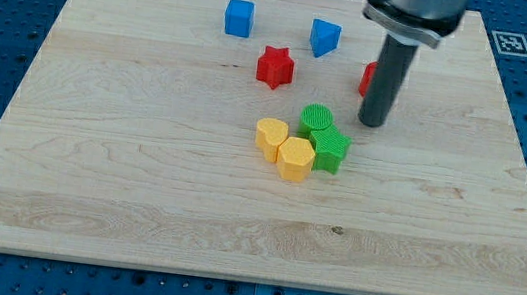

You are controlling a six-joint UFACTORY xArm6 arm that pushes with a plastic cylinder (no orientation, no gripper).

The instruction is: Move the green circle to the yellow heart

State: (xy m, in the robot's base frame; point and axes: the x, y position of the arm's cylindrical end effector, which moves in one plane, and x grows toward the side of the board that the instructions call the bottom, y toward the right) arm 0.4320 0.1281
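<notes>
The green circle (314,119) sits near the board's middle, touching the green star (329,148) below it on the right. The yellow heart (270,135) lies just left of the green circle, a small gap apart. A yellow hexagon (294,158) rests against the heart's lower right and touches the green star. My tip (372,123) is down on the board to the right of the green circle, about a block's width away, touching no block.
A red star (275,67) lies above the cluster. A blue cube (239,18) and a blue block (324,37) stand near the view's top. A red block (367,78) is partly hidden behind the rod. The wooden board (90,167) rests on a blue perforated table.
</notes>
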